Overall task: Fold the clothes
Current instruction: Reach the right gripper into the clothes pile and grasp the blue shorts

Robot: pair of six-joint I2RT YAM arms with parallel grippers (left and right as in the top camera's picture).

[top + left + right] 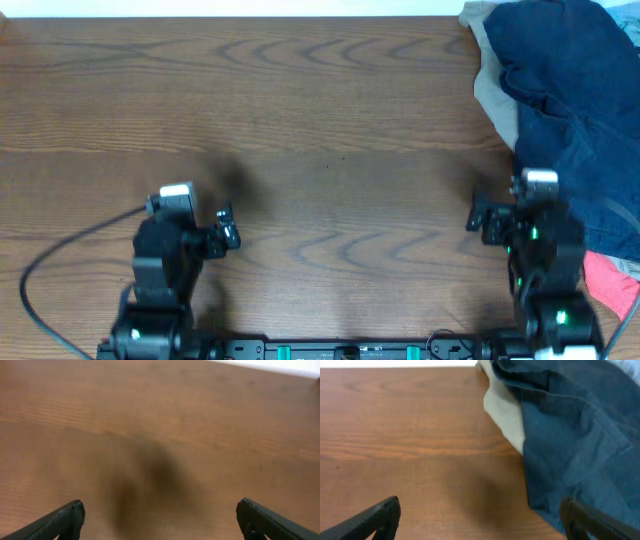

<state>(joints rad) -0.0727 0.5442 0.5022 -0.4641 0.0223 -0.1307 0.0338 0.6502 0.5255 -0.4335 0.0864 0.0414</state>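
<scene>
Folding not yet begun: the shorts (pixel 570 100) lie crumpled at the table's (pixel 330 120) far right corner, atop a beige garment (pixel 507 415), a red cloth (pixel 612 282) nearby; left gripper (pixel 160 517) and right gripper (pixel 480 512) hang spread wide, empty; no container in view.

Shorts (pixel 570 100): run off top and right edges.
Beige garment (pixel 489 75): mostly under the shorts.
Red cloth (pixel 608 278): cut by right edge.
Worktop (pixel 165 425): blurred in left wrist view.
</scene>
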